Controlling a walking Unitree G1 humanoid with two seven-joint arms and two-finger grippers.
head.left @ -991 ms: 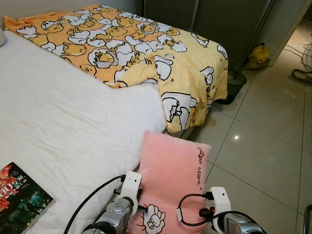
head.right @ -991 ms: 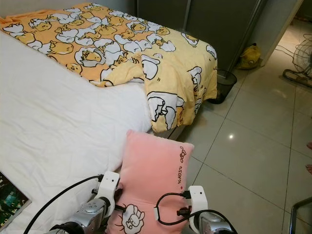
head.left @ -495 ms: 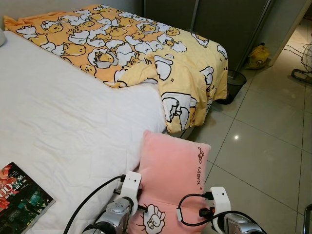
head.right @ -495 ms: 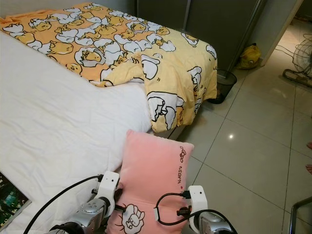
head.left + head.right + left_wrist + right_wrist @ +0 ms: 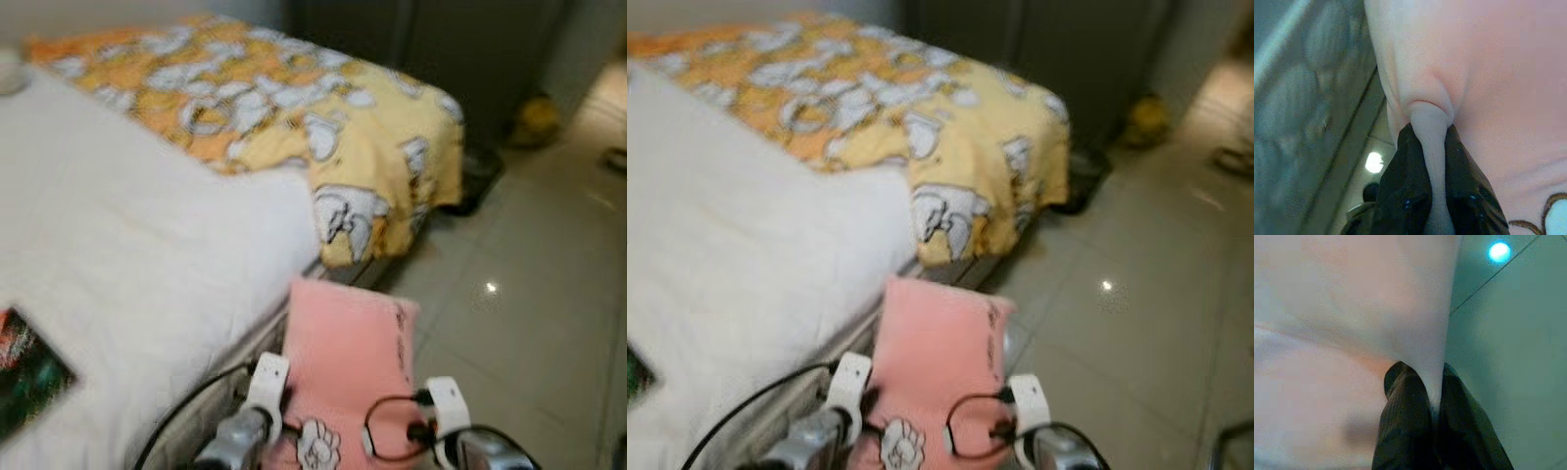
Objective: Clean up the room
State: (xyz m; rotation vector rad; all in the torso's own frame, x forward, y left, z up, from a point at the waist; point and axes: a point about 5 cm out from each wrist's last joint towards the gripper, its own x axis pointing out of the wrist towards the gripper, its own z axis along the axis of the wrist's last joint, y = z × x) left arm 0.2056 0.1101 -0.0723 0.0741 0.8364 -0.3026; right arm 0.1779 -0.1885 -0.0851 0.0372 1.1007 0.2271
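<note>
A pink pillow (image 5: 348, 362) with a white cartoon figure and dark lettering hangs upright between my two arms, beside the edge of the bed (image 5: 127, 255). My left gripper (image 5: 1431, 134) is shut on a fold of the pillow's left edge. My right gripper (image 5: 1422, 374) is shut on its right edge, with tiled floor showing beyond. Both wrists (image 5: 263, 377) sit low in the eye views, which are blurred.
A yellow cartoon-print blanket (image 5: 294, 127) covers the bed's far end and hangs over its corner. A magazine (image 5: 24, 367) lies on the white sheet at near left. A dark bin (image 5: 480, 176) and a yellow bag (image 5: 537, 116) stand by the dark wardrobe. Tiled floor (image 5: 529, 284) lies to the right.
The whole picture has blurred and shifted, so the camera has moved. The pillow stays held between both grippers in the same way.
</note>
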